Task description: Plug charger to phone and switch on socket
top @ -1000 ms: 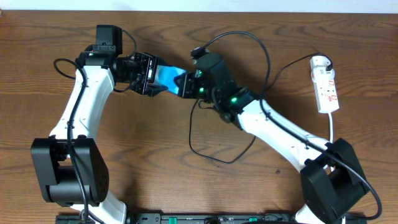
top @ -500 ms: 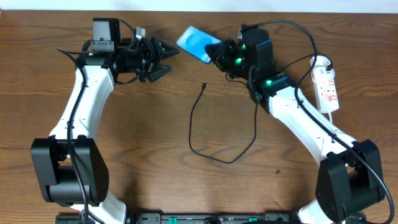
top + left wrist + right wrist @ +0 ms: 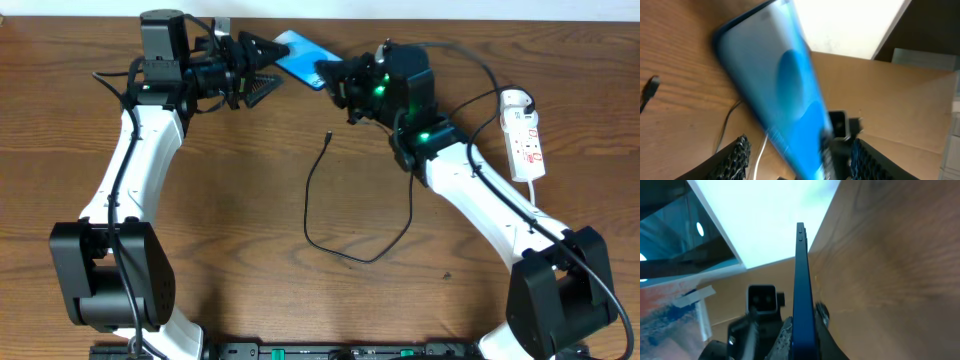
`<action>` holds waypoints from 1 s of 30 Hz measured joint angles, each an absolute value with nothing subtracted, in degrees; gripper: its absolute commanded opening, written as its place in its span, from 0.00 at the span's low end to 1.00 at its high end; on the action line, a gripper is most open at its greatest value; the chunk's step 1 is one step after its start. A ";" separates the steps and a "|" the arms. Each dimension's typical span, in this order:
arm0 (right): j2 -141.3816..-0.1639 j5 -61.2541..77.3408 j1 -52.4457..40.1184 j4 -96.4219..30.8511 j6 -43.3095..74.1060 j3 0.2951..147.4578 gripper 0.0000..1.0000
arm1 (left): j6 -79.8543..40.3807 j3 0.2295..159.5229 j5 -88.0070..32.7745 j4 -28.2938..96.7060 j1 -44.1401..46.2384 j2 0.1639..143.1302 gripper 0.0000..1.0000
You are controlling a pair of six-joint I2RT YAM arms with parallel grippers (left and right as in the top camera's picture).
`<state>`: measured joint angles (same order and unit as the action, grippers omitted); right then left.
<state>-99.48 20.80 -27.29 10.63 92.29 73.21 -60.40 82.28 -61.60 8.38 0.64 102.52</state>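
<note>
Lying nearest: charger [image 3: 306, 215], a loose loop on the table [image 3: 200, 250] between the two arms, unheld.
Plug: plug [image 3: 327, 137] flat on the wood, tip pointing away toward the phone, apart from both grippers.
Socket: socket [image 3: 525, 135] at the right side, well apart from both grippers.
Right gripper: right gripper [image 3: 325, 72] clamped on one end of the phone, holding it off the table.
Left gripper: left gripper [image 3: 266, 68] empty, jaws apart, facing the phone's free end; contact cannot be told.
Phone: phone [image 3: 298, 52] farthest out; long axis runs from the right gripper toward the left one.
Key relation: plug lies on the near side of the phone and below it; the free left arm is probably about to grip the phone.
</note>
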 measured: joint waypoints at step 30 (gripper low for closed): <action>-99.35 19.79 -31.40 14.20 103.39 73.19 0.09 | -72.58 82.32 -59.20 5.98 0.64 102.45 0.07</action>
<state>-99.35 19.79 -31.40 14.20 103.39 73.19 -72.58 82.32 -59.20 5.98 0.64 102.45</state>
